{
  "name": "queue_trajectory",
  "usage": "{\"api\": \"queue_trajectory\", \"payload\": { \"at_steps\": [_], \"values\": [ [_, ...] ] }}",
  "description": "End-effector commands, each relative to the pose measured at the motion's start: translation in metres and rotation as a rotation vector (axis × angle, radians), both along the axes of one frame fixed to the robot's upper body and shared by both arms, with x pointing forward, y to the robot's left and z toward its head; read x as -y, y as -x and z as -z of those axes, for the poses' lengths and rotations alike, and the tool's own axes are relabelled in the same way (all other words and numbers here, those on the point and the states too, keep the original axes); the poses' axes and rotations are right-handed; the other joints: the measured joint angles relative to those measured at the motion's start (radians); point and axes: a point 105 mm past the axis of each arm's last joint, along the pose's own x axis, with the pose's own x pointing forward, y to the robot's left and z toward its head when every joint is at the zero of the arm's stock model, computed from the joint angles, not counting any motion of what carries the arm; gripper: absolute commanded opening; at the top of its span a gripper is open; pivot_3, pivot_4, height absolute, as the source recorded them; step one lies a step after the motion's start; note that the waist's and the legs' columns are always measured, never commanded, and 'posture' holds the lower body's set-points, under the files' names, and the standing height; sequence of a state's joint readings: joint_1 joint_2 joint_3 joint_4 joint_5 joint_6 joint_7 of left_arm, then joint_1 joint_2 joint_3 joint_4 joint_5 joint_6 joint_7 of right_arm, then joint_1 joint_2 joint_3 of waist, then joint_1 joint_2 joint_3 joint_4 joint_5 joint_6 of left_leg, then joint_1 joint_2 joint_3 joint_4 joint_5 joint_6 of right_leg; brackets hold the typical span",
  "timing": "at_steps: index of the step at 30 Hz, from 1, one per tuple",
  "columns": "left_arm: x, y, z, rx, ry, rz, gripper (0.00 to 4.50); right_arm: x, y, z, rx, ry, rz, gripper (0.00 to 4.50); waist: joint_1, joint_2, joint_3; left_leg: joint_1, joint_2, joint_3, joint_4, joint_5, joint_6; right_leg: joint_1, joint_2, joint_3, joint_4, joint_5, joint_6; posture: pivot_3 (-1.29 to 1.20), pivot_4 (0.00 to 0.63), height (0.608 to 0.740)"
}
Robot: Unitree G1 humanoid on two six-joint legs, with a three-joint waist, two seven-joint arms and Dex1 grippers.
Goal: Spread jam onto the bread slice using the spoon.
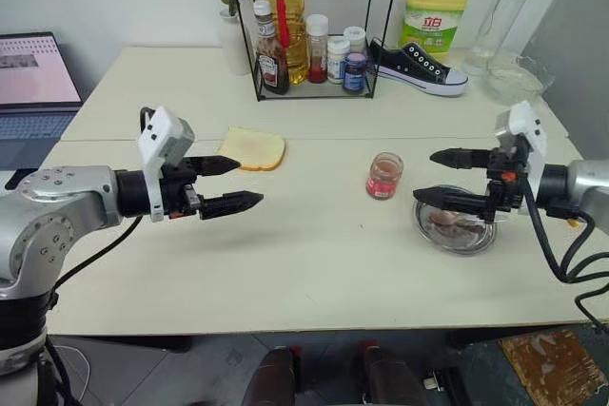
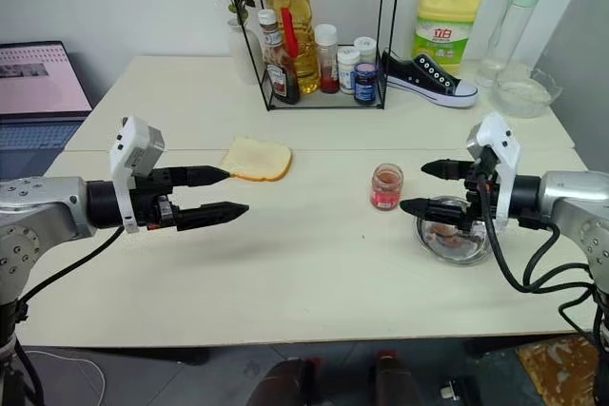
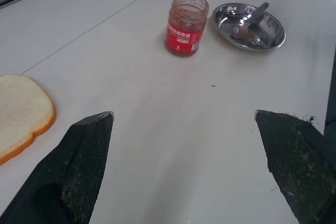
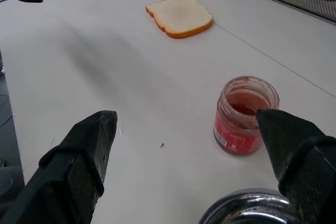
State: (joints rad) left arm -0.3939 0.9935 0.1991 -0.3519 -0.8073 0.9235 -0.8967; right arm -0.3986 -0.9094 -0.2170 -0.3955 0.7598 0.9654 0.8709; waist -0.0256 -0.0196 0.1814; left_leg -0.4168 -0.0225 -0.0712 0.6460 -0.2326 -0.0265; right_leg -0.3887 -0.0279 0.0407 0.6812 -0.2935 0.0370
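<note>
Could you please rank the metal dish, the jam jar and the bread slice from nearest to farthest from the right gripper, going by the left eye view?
1. Metal dish: directly under the right gripper.
2. Jam jar: just past the fingertips, toward the table's middle.
3. Bread slice: far across, near the left gripper.

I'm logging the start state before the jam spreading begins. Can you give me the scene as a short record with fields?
bread slice: flat on the table, bare, near the left gripper
jam: jar upright, lid off, mid-table
spoon: lying in the metal dish, beside the jam jar
left gripper: open, empty, above the table
right gripper: open, empty, over the dish
rack: behind, holding bottles
task progress: not started
</note>
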Motion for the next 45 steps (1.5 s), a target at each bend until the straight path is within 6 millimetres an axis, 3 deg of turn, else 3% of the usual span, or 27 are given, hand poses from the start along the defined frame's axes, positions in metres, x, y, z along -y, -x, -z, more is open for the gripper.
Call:
{"api": "queue_trajectory", "payload": {
  "at_steps": [1,9,12,14,17,21,29,38,41,45],
  "values": [
    [0.002,-0.002,-0.005,0.054,-0.014,0.007,4.5,-0.003,0.007,-0.013,0.061,-0.017,-0.009,4.48,-0.001,0.0,0.0,0.0,0.0,0.0,0.0,0.0,0.0,0.0,0.0,0.0,0.0,0.0,0.0,0.0,0.15,0.74],
    [-0.012,-0.016,-0.009,0.092,-0.007,-0.077,4.5,-0.003,0.009,-0.018,0.072,-0.028,-0.006,4.48,-0.001,0.0,0.0,0.001,0.0,0.0,0.0,0.0,0.0,0.0,0.001,0.0,0.0,0.0,0.0,0.0,0.15,0.74],
    [-0.047,-0.041,-0.012,0.124,0.091,-0.279,4.5,-0.024,0.013,-0.024,0.088,-0.092,-0.081,4.48,-0.001,0.0,0.0,0.001,0.0,0.0,0.0,0.0,0.0,0.0,0.001,-0.001,0.001,0.0,0.0,0.0,0.15,0.74],
    [-0.078,-0.062,-0.007,0.173,0.147,-0.49,4.5,-0.051,0.012,-0.023,0.097,-0.136,-0.146,4.48,-0.004,0.001,-0.001,0.002,0.0,0.0,0.0,0.0,0.0,0.001,0.001,-0.001,0.001,0.0,0.0,0.0,0.15,0.74],
    [-0.101,-0.08,0.007,0.188,0.189,-0.666,4.5,-0.081,0.01,-0.024,0.123,-0.186,-0.193,4.48,-0.007,0.0,-0.001,0.002,0.002,0.0,0.0,0.0,0.0,0.0,0.002,-0.001,0.001,0.0,0.0,0.0,0.15,0.74],
    [-0.103,-0.099,0.029,0.181,0.238,-0.763,4.5,-0.101,0.004,-0.016,0.14,-0.179,-0.2,4.48,0.007,-0.001,-0.002,-0.001,0.0,-0.001,0.0,0.0,0.0,-0.001,0.0,-0.002,-0.001,0.0,0.0,0.0,0.15,0.74],
    [-0.088,-0.141,0.07,0.078,0.356,-0.81,4.5,-0.145,-0.003,-0.005,0.167,-0.229,-0.241,4.48,0.017,-0.006,-0.003,-0.001,-0.003,-0.001,0.003,0.0,-0.001,-0.001,-0.001,-0.005,0.001,0.002,0.002,0.0,0.15,0.74],
    [-0.073,-0.158,0.103,-0.05,0.315,-0.83,4.5,-0.147,-0.011,-0.001,0.246,-0.157,-0.187,4.48,0.009,-0.006,-0.004,-0.001,-0.003,0.0,0.002,0.0,-0.001,-0.002,-0.001,-0.005,0.001,0.002,0.002,0.0,0.15,0.74],
    [-0.069,-0.16,0.105,-0.074,0.333,-0.821,3.88,-0.147,-0.012,-0.001,0.256,-0.153,-0.17,4.5,0.008,-0.006,-0.004,-0.001,-0.003,-0.001,0.002,0.0,-0.001,-0.001,-0.001,-0.006,0.001,0.002,0.002,0.0,0.15,0.74],
    [-0.059,-0.16,0.106,-0.085,0.304,-0.769,2.63,-0.146,-0.014,-0.001,0.264,-0.157,-0.149,4.5,0.008,-0.006,-0.004,-0.001,-0.003,-0.001,0.002,0.0,-0.001,-0.001,0.0,-0.006,0.001,0.002,0.002,0.0,0.15,0.74]
  ]
}}
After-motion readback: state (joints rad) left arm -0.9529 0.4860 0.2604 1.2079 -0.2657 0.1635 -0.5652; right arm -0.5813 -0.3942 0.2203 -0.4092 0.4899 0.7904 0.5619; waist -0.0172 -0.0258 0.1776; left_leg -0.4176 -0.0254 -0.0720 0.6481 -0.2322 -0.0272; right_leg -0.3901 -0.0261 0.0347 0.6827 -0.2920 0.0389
